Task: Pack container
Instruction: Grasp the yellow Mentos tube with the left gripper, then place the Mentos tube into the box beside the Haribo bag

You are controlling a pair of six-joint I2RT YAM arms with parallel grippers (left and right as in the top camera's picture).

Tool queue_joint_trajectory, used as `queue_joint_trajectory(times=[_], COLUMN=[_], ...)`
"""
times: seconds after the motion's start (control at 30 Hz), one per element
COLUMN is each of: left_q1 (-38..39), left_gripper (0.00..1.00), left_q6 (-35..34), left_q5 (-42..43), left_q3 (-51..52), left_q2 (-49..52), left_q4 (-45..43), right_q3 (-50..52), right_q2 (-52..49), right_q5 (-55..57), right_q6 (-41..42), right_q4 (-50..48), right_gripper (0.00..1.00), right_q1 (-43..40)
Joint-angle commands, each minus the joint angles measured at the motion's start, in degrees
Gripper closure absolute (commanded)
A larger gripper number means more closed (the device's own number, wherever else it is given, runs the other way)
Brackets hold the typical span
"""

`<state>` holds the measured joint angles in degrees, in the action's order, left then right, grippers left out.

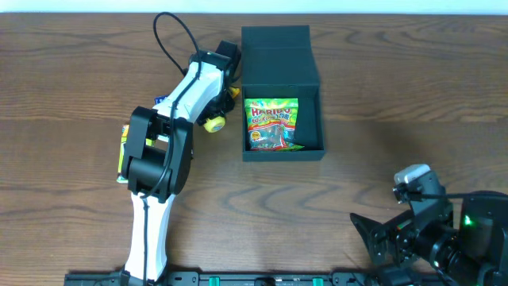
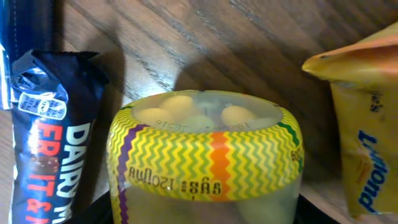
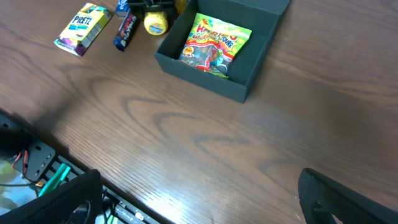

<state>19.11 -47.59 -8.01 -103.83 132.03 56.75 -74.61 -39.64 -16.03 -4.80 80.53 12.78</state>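
The container [image 1: 282,152], a dark box with its lid folded back, stands open at the table's far middle and also shows in the right wrist view [image 3: 205,84]. A Haribo bag [image 1: 272,123] lies inside it. My left gripper [image 1: 221,107] is just left of the box. A clear candy jar with a yellow zigzag band [image 2: 205,155] fills the space between its jaws [image 2: 202,214], and the fingers lie against the jar's sides. The jar's yellow end shows from overhead [image 1: 213,123]. My right gripper [image 3: 205,205] is open and empty near the front right edge [image 1: 377,238].
A Dairy Milk bar [image 2: 53,143] lies left of the jar and a yellow packet [image 2: 364,124] lies to its right. A green-yellow Pretz box [image 3: 84,28] lies further left, partly under my left arm from overhead [image 1: 123,147].
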Motion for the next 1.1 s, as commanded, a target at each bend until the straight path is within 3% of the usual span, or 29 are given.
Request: queue_joint_trajectory(times=[0.0, 0.33, 0.73, 1.07], left_q1=[-0.6, -0.8, 0.3, 14.8], left_gripper=[0.52, 0.70, 0.75, 0.76], left_q6=[0.5, 2.7, 9.1, 11.4], left_q5=[0.6, 0.2, -3.1, 0.0], left_q3=[0.5, 0.5, 0.5, 0.5], left_q2=[1.2, -0.7, -16.3, -21.2], left_q4=[-0.3, 1.4, 0.3, -0.7], right_q3=[-0.3, -0.3, -0.3, -0.3], right_q2=[0.0, 0.0, 0.0, 0.0], right_q5=[0.2, 0.2, 0.2, 0.2], right_q6=[0.7, 0.7, 0.6, 0.7], right_q4=[0.0, 0.0, 0.0, -0.2], right_gripper=[0.01, 0.01, 0.01, 0.01], right_q1=[-0.5, -0.5, -0.5, -0.5])
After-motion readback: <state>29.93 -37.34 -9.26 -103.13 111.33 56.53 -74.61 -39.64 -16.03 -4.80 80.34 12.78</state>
